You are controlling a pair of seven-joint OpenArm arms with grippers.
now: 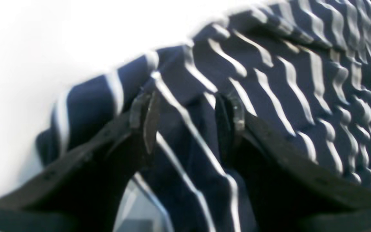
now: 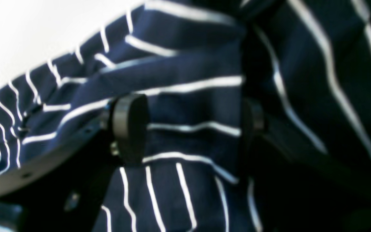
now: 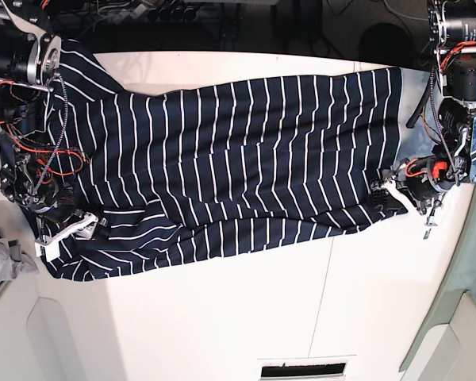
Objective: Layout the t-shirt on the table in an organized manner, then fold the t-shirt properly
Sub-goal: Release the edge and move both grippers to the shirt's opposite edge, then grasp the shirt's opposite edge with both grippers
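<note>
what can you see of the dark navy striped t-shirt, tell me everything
The dark navy fabric t-shirt with thin white stripes lies stretched sideways across the wide white table, mostly flat, with wrinkles and bunching at both ends. The left gripper has a fold of cloth between its jaws at one end; the right gripper has bunched fabric between its pads at the other. One corner lies under the right arm's hardware.

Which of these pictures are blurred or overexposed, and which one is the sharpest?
Left wrist view: soft focus, the t-shirt stripes smeared, the table washed out to pure white. Right wrist view: blurred too, dark shadows at the right. Base view: sharpest, evenly lit.
</note>
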